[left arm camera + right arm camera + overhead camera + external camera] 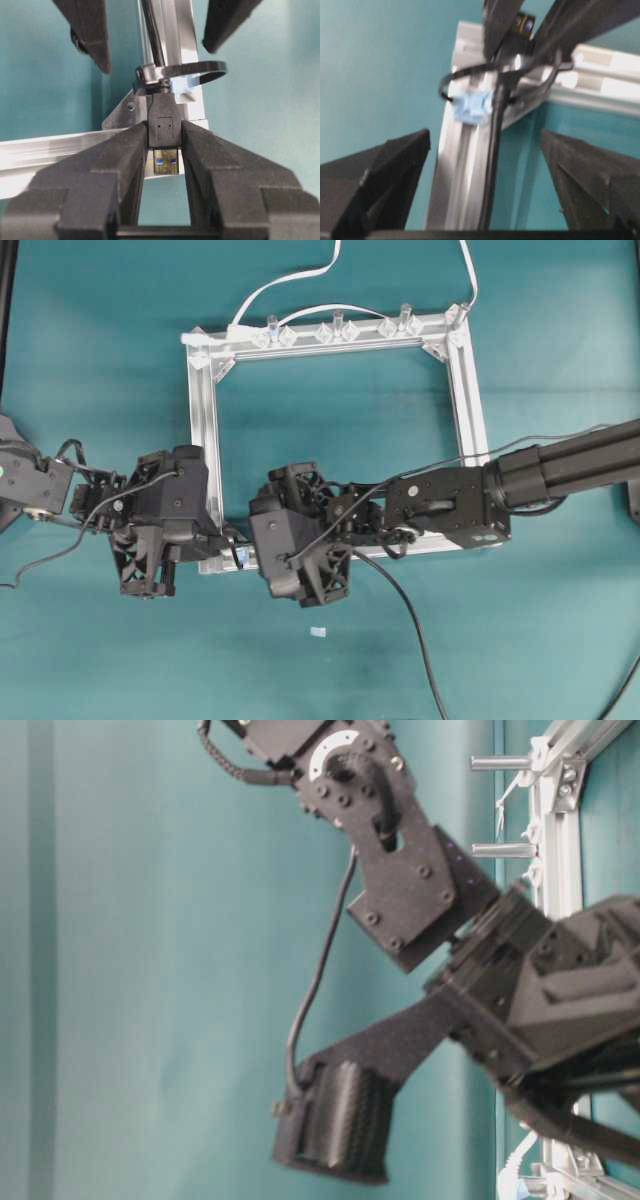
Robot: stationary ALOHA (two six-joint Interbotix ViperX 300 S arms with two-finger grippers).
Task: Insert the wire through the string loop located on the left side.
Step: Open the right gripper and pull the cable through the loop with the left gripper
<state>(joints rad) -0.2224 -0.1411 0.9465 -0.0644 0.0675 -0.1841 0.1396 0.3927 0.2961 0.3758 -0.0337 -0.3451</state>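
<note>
Lying on the teal surface (100, 360), the square aluminium frame (466, 390) has its near-left corner covered by both arms in the overhead view. The left pincer (164, 145) is closed on the plug of the wire (164, 120), whose metal end points to the wrist camera. The right pincer (485, 165) stands wide apart, holding nothing. The wire passes through the string loop (185, 72) at that corner; its blue tab (470, 106) looks blurred.

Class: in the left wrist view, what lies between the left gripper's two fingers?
The wire's black USB plug, clamped between the left gripper's fingers, just past the string loop.
</note>
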